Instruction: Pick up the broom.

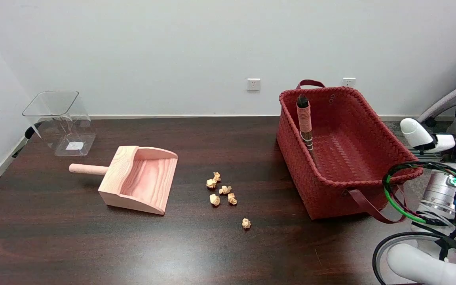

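The broom [304,118] stands propped inside the red woven basket [370,130], its wrapped handle leaning against the basket's left wall and its black-capped tip rising just above the rim. The lower end disappears along the wall toward the basket floor, so the bristles cannot be made out. Stored upright like this, the handle offers itself from above, which looks like the likeliest place for a grasp.

The basket sits on the dark wooden surface [54,245], one strap handle arching over its far rim and the other hanging down its near right corner. To the basket's left, a scatter of crumpled paper scraps [222,192] lies on the surface, apparently waiting to be swept. Farther left of the basket rests a pale wooden dustpan [139,180], its mouth facing the scraps and its peg handle pointing away from them. Beyond the dustpan, well apart from the basket, a clear plastic bin [59,122] stands near the wall.

The robot's right arm [422,265] enters just to the basket's right, trailing black and green cables, but its hand is out of the picture, so whether it is open or closed cannot be told. Nothing touches the broom, and the pickup appears not yet begun.
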